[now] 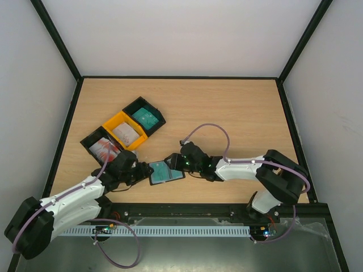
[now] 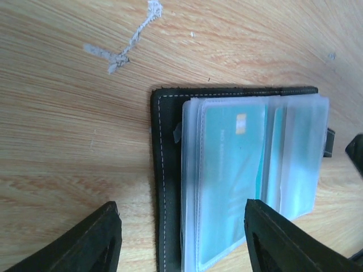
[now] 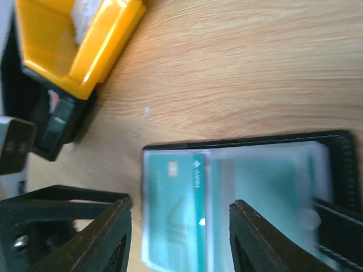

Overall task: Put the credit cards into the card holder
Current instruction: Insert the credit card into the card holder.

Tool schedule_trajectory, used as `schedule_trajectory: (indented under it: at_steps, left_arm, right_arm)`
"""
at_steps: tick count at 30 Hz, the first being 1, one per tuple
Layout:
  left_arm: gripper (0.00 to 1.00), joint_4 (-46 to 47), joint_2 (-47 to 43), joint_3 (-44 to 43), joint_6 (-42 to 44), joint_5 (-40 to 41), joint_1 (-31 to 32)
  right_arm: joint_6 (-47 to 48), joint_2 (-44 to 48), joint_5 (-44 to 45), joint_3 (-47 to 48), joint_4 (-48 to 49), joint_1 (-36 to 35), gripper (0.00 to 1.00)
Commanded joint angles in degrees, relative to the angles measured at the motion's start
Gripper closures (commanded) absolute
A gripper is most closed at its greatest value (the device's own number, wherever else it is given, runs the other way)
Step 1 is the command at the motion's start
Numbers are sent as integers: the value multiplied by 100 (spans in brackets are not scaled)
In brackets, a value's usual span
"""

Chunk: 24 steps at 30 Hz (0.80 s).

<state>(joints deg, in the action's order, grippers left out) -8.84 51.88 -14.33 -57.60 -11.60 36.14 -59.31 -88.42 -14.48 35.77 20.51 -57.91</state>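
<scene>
At the left of the wooden table (image 1: 238, 113), three trays run in a slanted row. The near black tray (image 1: 91, 144) holds red-and-white cards (image 1: 105, 149), the yellow tray (image 1: 113, 122) holds whitish cards (image 1: 126, 132), and the far black tray (image 1: 156, 113) holds teal cards (image 1: 145, 117). Just right of them the left gripper (image 1: 140, 170) hangs over the left end of the card holder (image 1: 166, 172), jaws spread wide and pinching nothing. The holder lies open and flat near the table's front edge, clear sleeves up, with its long axis roughly left to right between the arms (its clasp strap (image 2: 329, 141) pokes out opposite the stitched black edge). A teal card (image 2: 232, 164) with a gold chip (image 2: 241, 123) sits in the top sleeve, its long side parallel to that stitching. White lettering (image 3: 197, 173) runs along the card's darker stripe, too blurred to read. The right gripper (image 1: 177, 161) hangs over the holder's right end, fingers parted, holding nothing.
</scene>
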Motion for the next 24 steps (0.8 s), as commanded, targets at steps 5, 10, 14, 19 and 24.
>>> schedule_trajectory:
  at_steps: [5,10,14,19,24]
  left_arm:
    - [37,-17,-8,26,-158,-142,18]
    - [38,35,290,-84,-19,-188,17]
    - [39,154,405,-88,8,-275,23]
    - [47,252,564,-87,45,-347,19]
    - [51,366,714,-78,97,-406,17]
  right_arm:
    - [1042,332,1985,262,-2197,-51,53]
    - [1394,34,1976,405,-2402,-20,53]
    - [1433,-113,1725,450,-2260,20,55]
    - [1342,-262,1424,472,-2168,92,72]
    - [1251,-259,1282,446,-2146,162,81]
